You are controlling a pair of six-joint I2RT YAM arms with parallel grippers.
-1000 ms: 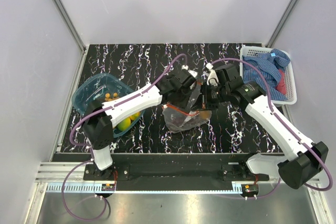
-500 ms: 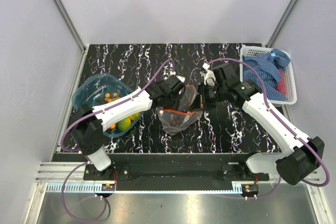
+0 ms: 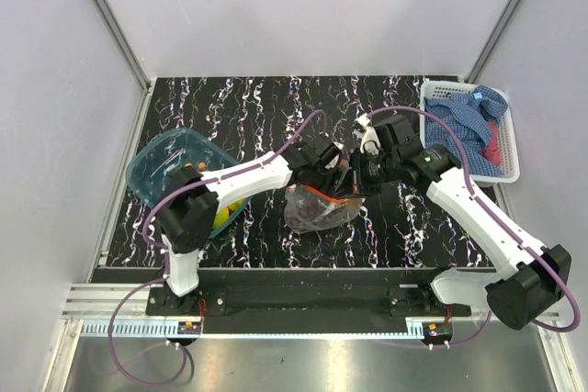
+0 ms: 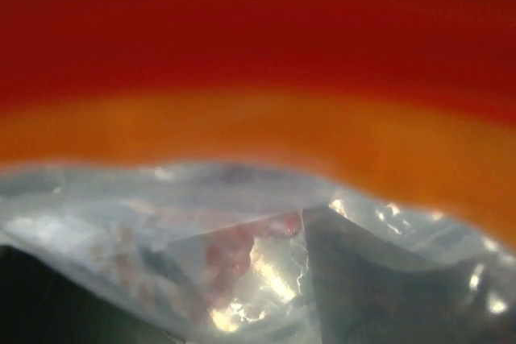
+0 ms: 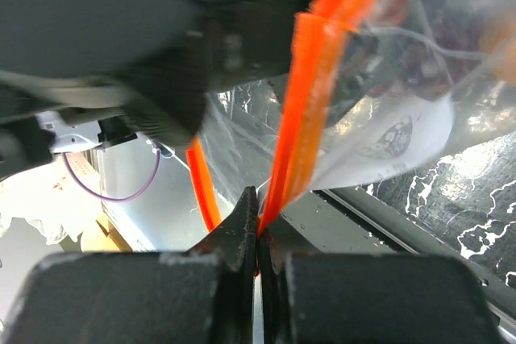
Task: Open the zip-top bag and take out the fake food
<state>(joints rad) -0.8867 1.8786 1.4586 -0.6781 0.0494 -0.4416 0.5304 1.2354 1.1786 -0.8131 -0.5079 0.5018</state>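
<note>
Zip-top bag (image 3: 317,208) mid-worktop, directly under and just nearward of both end effectors. The crinkled clear body sags onto the worktop (image 3: 239,107) and the mouth is lifted.

Orange zip strip (image 5: 310,94) runs up and away from the right end effector (image 5: 255,207), whose fingers are pressed together on the strip's lower end. A second orange run of strip curves off just left of those tips, so the two sides are parted there.

Fake food: a dark purple piece (image 5: 443,38) shows through the plastic, up and right of the right tips. Blurred reddish bits inside the bag in the left wrist view.

Left end effector (image 3: 335,164) is just left of the right one, at the bag mouth. Its camera is filled by the strip and plastic, but it is apart.

Blue tub (image 3: 152,167) well left of the left end effector, partly under that arm, with tan balls (image 3: 190,168) and a yellow-green fruit (image 3: 220,218) in it.

White basket (image 3: 439,92) right of the right end effector, apart from it, holding a blue checked cloth (image 3: 464,121).
</note>
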